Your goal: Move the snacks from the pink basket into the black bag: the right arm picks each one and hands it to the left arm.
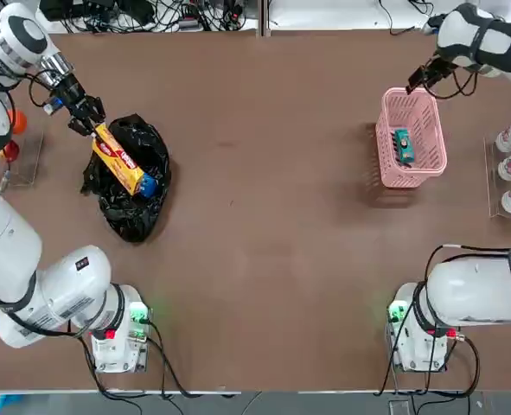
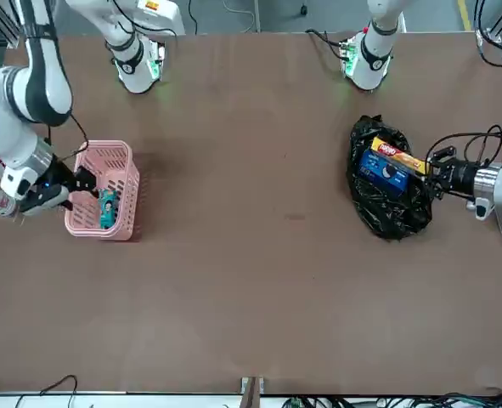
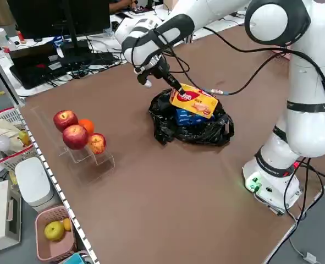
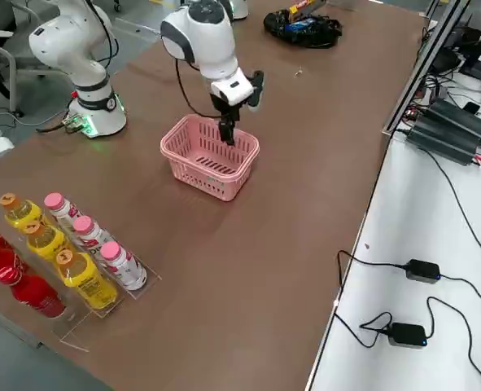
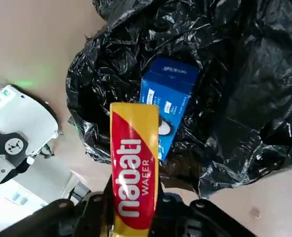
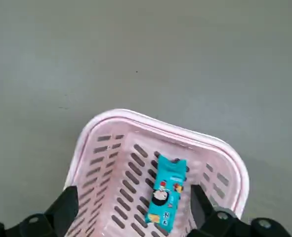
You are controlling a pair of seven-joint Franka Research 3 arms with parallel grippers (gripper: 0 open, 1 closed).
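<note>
Over the black plastic bag (image 1: 134, 203), left gripper (image 5: 136, 207) has its jaws closed down on the yellow-and-red nabati wafer packet (image 5: 135, 168), gripped by one end; the rest of the packet sticks out above the bag opening; right gripper (image 6: 136, 212) hangs over the far end of the pink lattice basket (image 6: 158, 133), jaws wide apart, nothing between them in hand; teal snack packet (image 6: 167, 193) lies on the basket floor; blue snack box (image 5: 169, 98) sits in the bag, below the wafer packet; bag is on the brown table (image 1: 255, 259), left arm's side, basket on the right arm's side; outboard of the basket, white bottles with pink caps (image 4: 123, 265) stand in a clear rack, yellow-juice bottles (image 4: 87, 279) and red bottles (image 4: 32, 291) next to them; apples (image 3: 75, 137) and an orange (image 3: 86, 126) sit on a clear stand beyond the bag.
</note>
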